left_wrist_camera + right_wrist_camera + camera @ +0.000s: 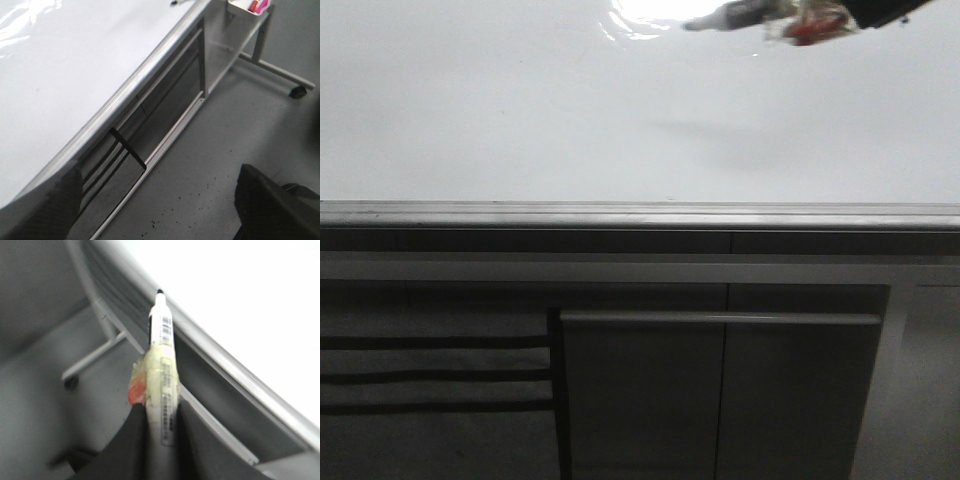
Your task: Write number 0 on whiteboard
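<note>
**Whiteboard blank, marker held above it**

Whiteboard lies flat and glossy beneath the right gripper, its surface bare in all three views: no number 0 shows anywhere, so by my reading the writing has not begun. A glare patch sits close beside the pen's tip in the front view, and a soft shadow on the board below the tool suggests the tip hangs clear of the surface, though the blur there makes contact hard to rule out. The grey edge strip runs along the board's near side.

The marker stands out straight ahead of the right gripper, whose fingers are clamped on its lower barrel, with yellowish tape wrapped just ahead of the pads. The pen looks light and stiff; the board is hard and slick, so the tip will likely skate unless pressed gently and kept near square to the surface.

The left gripper hangs off the board's edge, over the floor, its dark fingers well apart and holding nothing. Beyond it stands a wheeled frame with a small white tray.
</note>
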Controlling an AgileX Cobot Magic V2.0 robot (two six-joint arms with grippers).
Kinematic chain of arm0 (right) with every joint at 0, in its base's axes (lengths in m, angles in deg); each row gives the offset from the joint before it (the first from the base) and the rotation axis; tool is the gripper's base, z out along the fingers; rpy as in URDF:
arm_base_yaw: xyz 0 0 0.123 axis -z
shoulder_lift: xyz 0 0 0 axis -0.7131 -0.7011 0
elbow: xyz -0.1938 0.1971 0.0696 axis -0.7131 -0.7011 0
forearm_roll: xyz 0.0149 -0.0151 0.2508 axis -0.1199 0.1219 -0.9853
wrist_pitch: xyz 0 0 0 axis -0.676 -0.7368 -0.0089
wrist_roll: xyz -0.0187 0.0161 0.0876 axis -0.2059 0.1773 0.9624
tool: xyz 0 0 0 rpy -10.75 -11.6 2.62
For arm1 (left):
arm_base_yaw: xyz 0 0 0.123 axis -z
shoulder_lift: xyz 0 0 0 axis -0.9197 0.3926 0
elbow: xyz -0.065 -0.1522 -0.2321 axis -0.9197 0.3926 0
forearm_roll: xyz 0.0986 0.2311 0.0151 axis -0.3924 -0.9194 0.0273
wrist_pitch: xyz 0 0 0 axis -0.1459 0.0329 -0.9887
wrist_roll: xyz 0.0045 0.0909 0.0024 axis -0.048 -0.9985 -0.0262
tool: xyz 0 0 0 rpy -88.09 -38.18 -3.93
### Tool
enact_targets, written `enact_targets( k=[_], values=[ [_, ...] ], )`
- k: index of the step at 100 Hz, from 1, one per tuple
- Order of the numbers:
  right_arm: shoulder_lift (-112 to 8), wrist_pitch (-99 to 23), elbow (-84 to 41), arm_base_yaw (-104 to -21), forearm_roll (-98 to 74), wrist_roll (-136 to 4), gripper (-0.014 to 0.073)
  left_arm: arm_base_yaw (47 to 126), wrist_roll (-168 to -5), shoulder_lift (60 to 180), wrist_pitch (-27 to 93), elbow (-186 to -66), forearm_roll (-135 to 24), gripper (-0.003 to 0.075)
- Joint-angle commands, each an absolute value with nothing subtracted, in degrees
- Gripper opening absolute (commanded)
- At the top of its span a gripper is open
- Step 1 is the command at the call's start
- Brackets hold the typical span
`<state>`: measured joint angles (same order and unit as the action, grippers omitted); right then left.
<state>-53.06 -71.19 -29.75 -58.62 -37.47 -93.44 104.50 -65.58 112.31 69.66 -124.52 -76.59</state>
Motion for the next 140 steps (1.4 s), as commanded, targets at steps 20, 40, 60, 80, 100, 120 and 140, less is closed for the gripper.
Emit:
enact_targets(
  k=[20,40,60,80,100,120,140],
  values=[
    [-46.64,-67.45,-38.30,-55.18,-44.89,-89.01,-0.0015,96.25,-53.36,99.18,54.57,-110.99,-75.57,0.0564],
    [-48.90,-65.07,-37.53,-55.28,-47.06,-89.01,-0.0015,92.95,-51.87,97.46,48.56,-106.64,-73.55,0.0564],
    [-56.67,-71.86,-28.41,-57.62,-45.57,-88.11,-0.0015,92.95,-51.87,97.95,46.54,-106.64,-73.45,0.0564],
    [-59.98,-63.37,-22.67,-70.02,-25.13,-70.00,-0.0015,92.95,-51.87,97.95,46.33,-106.64,-73.45,0.0564],
    [-62.45,-60.83,-22.22,-69.99,-16.10,-58.92,-0.0015,92.95,-51.87,97.95,44.76,-106.64,-73.66,0.0564],
    [-66.80,-61.99,-17.17,-68.17,-16.37,-58.21,-0.0015,92.95,-51.87,97.95,43.21,-106.64,-74.09,0.0564],
    [-72.43,-63.72,-11.41,-66.65,-16.71,-58.26,-0.0015,92.95,-51.87,97.95,43.21,-106.64,-74.49,0.0564]
  ],
)
